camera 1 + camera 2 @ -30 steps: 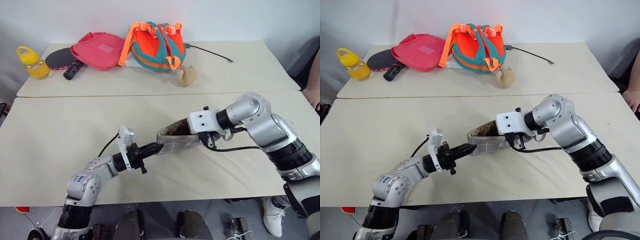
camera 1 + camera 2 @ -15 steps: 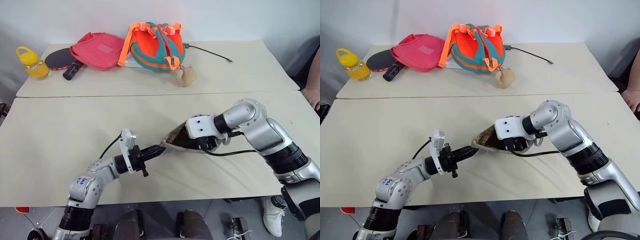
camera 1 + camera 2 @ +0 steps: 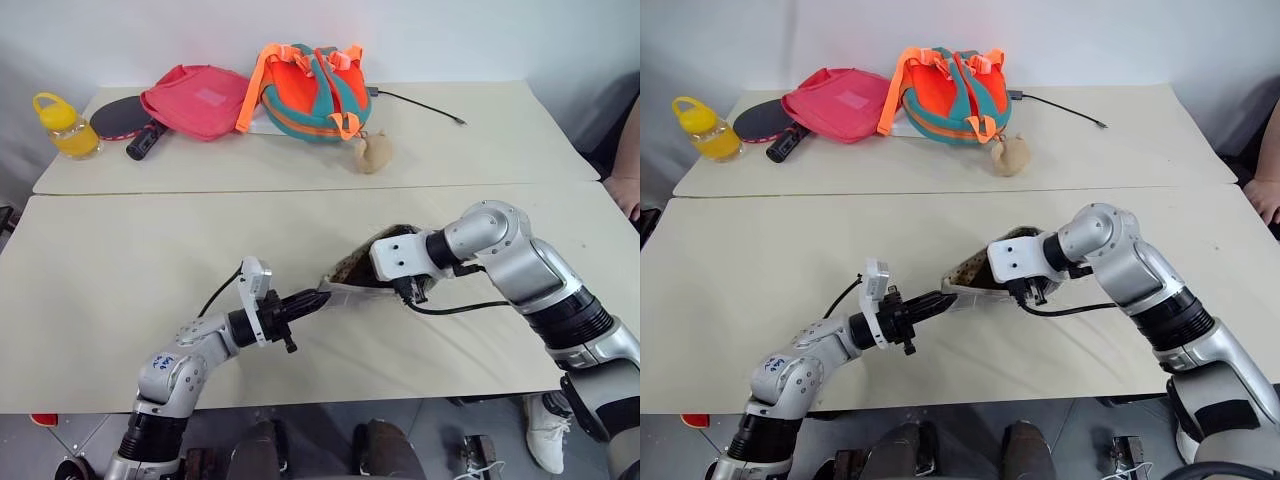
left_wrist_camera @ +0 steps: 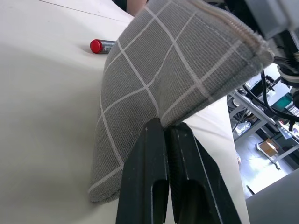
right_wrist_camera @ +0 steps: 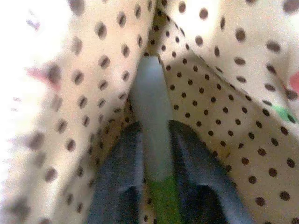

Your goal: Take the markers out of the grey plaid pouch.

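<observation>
The grey plaid pouch [image 3: 347, 291] lies tilted up on the near table, its dotted tan lining showing at the open mouth. At the pouch's low end my left gripper [image 3: 318, 297] is shut on the fabric, seen close in the left wrist view [image 4: 166, 128]. My right gripper [image 5: 152, 128] reaches inside the mouth, its fingers closed on either side of a pale mint green marker [image 5: 149, 93]. A red marker [image 4: 100, 45] lies on the table beyond the pouch.
On the far table sit a pink-red bag [image 3: 200, 98], an orange-teal backpack [image 3: 312, 90], a yellow bottle [image 3: 65, 125], a paddle [image 3: 120, 118], a small tan plush [image 3: 375, 150] and a cable [image 3: 420, 105]. A person's arm [image 3: 628, 150] is at the right edge.
My right gripper has left the pouch's rim, gone into the mouth and closed around the green marker. The pouch's mouth has lifted. My left gripper has kept its hold in place.
</observation>
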